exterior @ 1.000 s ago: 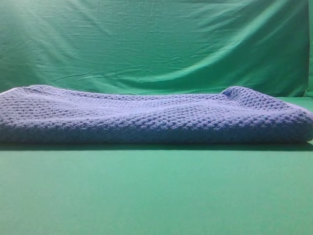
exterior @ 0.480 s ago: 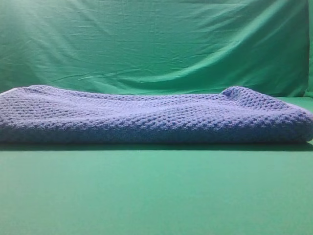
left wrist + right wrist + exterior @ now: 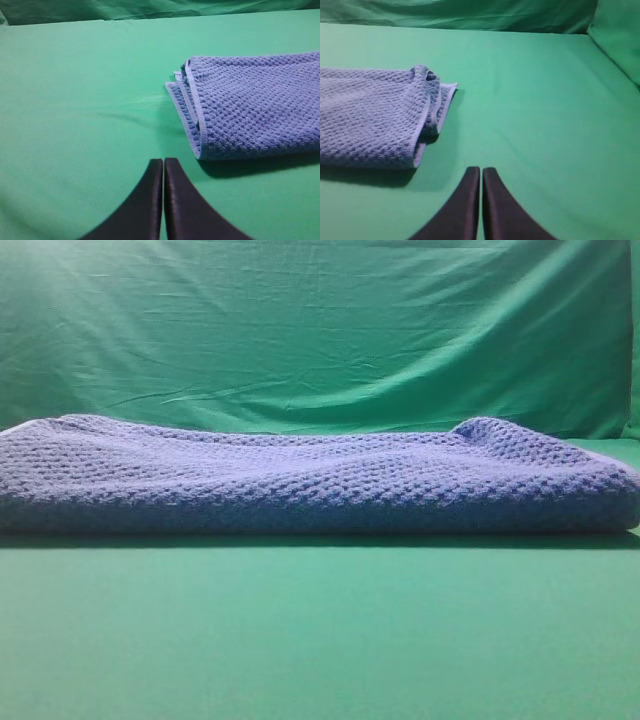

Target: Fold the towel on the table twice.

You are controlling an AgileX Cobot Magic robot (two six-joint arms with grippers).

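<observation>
The blue-grey waffle-weave towel (image 3: 320, 480) lies folded in a long thick band across the green table (image 3: 320, 630). In the left wrist view its left end (image 3: 255, 105) shows several stacked layers with a pale edge. My left gripper (image 3: 163, 162) is shut and empty, just in front of and left of that end, apart from it. The right wrist view has the towel's right end (image 3: 375, 117), layered and slightly curled. There my right gripper (image 3: 481, 171) is shut with nothing in it, in front of and right of the towel. Neither gripper shows in the exterior high view.
A wrinkled green backdrop (image 3: 320, 330) hangs upright behind the table. A raised green fabric side (image 3: 617, 35) stands at the far right. Bare green table surface (image 3: 75, 100) spreads left of the towel and also right of it (image 3: 545, 100).
</observation>
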